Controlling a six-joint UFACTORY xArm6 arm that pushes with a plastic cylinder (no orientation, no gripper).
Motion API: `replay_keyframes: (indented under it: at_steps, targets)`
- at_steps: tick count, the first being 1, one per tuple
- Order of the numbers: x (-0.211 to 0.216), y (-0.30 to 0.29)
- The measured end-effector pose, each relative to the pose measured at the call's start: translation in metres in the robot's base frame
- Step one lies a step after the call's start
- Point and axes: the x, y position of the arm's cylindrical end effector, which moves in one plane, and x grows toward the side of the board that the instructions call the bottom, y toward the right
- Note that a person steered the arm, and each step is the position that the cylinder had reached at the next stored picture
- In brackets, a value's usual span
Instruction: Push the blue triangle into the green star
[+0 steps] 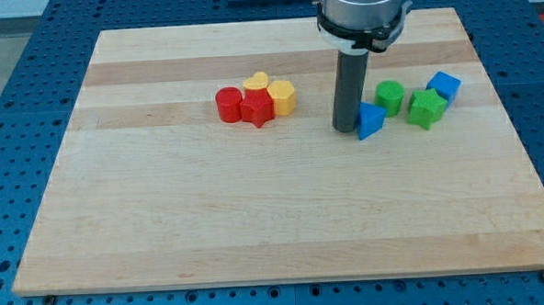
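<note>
The blue triangle [371,121] lies on the wooden board right of centre. The green star [426,108] lies a short way to its right, with a gap between them. My tip [346,128] is at the triangle's left side, touching or almost touching it. The rod rises from there to the arm's grey flange at the view's top.
A green cylinder [390,98] stands just above and right of the triangle. A blue cube [445,86] touches the star's upper right. Left of centre is a cluster: red cylinder [229,105], red star [257,108], yellow heart [257,81], yellow hexagon [282,97].
</note>
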Motion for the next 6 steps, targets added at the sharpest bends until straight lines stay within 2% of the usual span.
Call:
replay_keyframes:
  at_steps: [6]
  targets:
    - [0.002,0.057]
